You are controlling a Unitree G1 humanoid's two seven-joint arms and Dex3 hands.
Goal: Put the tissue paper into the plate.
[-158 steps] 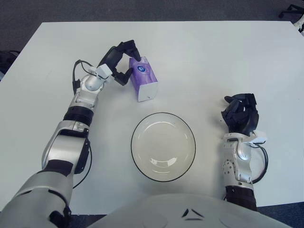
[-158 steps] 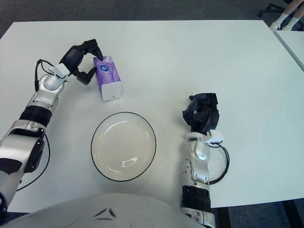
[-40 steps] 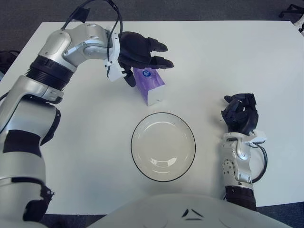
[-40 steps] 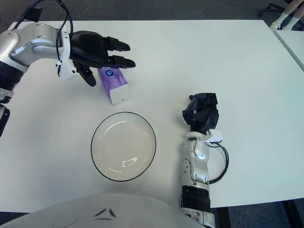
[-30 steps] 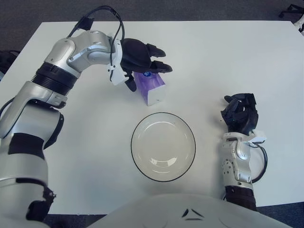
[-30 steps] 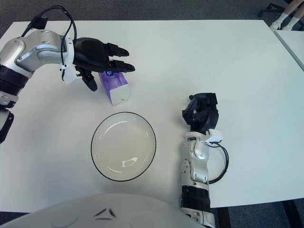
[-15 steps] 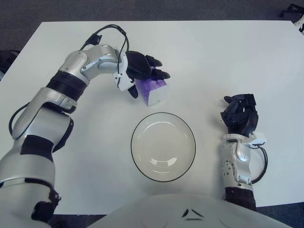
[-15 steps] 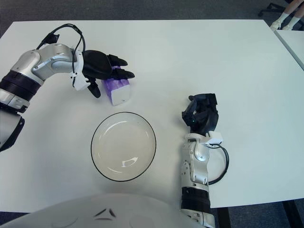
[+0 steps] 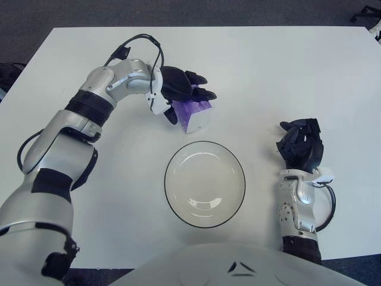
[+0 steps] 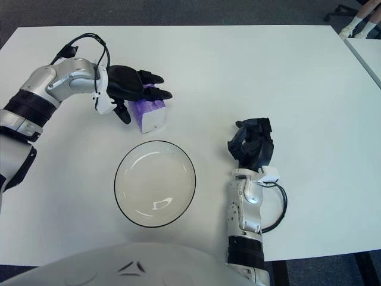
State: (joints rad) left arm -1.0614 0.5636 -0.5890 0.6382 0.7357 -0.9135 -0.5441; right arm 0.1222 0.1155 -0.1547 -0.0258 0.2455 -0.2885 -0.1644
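A purple and white tissue pack [image 9: 199,118] stands on the white table, just beyond the rim of the clear black-rimmed plate [image 9: 205,179]. My left hand [image 9: 186,98] is down on the pack. Its two long fingers [image 9: 199,94] lie stretched across the pack's top, and the thumb [image 9: 171,116] hangs at the pack's near-left side. The fingers are still straight, not curled round the pack, and the pack's upper half is hidden under them. The plate has nothing in it. My right hand [image 9: 302,146] shows to the right of the plate, fingers curled and holding nothing.
The white table [image 9: 286,71] stretches out behind and to the right of the pack. A black cable [image 9: 134,42] loops off my left forearm. Dark floor borders the table's far edge.
My left hand swung in from above and came down onto the tissue pack; over the last half second it slid slightly right along the top. The pack shifted a little to the right and nearer the plate; the plate and right hand stayed put.
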